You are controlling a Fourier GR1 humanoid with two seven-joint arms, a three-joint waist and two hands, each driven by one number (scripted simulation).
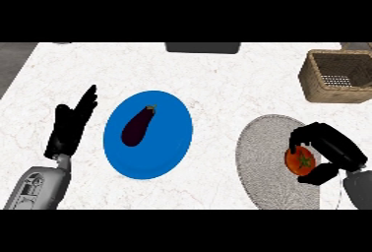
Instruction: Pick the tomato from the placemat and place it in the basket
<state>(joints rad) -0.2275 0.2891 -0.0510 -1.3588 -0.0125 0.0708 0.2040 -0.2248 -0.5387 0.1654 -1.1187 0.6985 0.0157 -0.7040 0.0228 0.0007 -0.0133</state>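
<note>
Left forearm (38, 186) entered from the lower left edge, its grey casing nearest the view, with the left hand (70, 129) open, fingers straight and angled up toward the upper right, held above the counter (218, 78) just beside the plate. Right hand (327, 152) sat at lower right, fingers and thumb curled round the tomato (300, 162), gripping it. Tomato was red with a green stem on top, at the right part of the placemat (265, 157); could not tell if it was lifted or touching the mat. Placemat was grey, oval, textured, running down to the lower edge. Blue plate (156, 157) lay left of the placemat, apart from it, with a dark purple eggplant (138, 127) lying on it, stem toward the upper right. Basket (316, 83), woven, brown, stood at the upper right, well apart from the tomato. Counter was white marble with faint veins. A dark rectangular object (202, 47) sat at the top edge, a dark floor strip (11, 61) showed past the counter's left corner.
</note>
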